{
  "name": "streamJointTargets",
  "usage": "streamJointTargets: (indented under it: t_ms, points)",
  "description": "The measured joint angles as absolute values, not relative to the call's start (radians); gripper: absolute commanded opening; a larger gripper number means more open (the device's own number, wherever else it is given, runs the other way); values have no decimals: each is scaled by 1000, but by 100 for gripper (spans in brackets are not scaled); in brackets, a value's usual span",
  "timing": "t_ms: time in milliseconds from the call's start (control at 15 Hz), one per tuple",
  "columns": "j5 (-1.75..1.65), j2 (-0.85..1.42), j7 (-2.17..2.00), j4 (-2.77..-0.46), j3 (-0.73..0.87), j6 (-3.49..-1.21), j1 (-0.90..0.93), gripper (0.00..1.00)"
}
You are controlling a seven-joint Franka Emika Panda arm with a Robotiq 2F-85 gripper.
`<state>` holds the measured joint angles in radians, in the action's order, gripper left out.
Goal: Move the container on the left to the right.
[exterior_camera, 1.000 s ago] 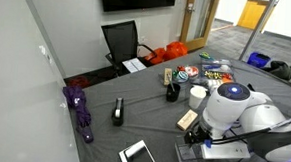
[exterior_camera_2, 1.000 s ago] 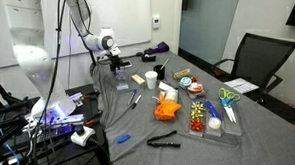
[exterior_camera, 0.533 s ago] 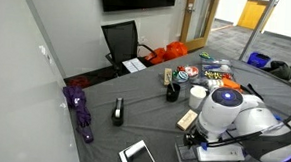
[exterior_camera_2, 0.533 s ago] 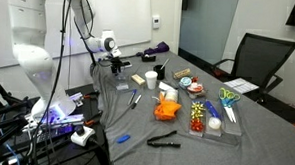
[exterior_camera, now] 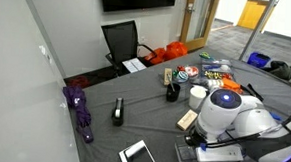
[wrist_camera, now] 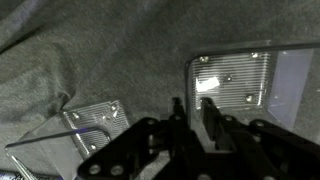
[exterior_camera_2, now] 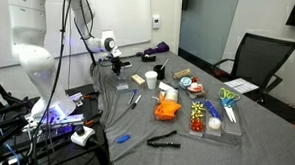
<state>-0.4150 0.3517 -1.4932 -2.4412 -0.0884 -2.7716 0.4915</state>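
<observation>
In the wrist view the container (wrist_camera: 240, 80), a flat clear-plastic box with a greyish inner square, lies on the grey cloth at the upper right. My gripper (wrist_camera: 193, 112) straddles its near side wall, one dark finger (wrist_camera: 177, 112) outside the box and the other inside, drawn in close against the wall. A very similar clear box (wrist_camera: 95, 120) lies apart at the lower left. In both exterior views the gripper (exterior_camera_2: 116, 68) points down at the table's end; the clear boxes show beneath and beside it.
A white cup (exterior_camera_2: 151, 80), an orange object (exterior_camera_2: 166, 108) and a tray of small items (exterior_camera_2: 211, 120) stand further along the table. A black dispenser (exterior_camera: 118, 113), a tablet (exterior_camera: 137, 156) and a purple umbrella (exterior_camera: 80, 110) lie near the arm.
The arm has barely moved in the exterior views. No earlier wrist frame shows the jaws.
</observation>
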Motion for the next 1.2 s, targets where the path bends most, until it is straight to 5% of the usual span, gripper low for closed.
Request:
streamJointTargets:
  t_ms: [1200]
  points:
    - [-105,212,-1168,-2470,-155,-2747,387,1]
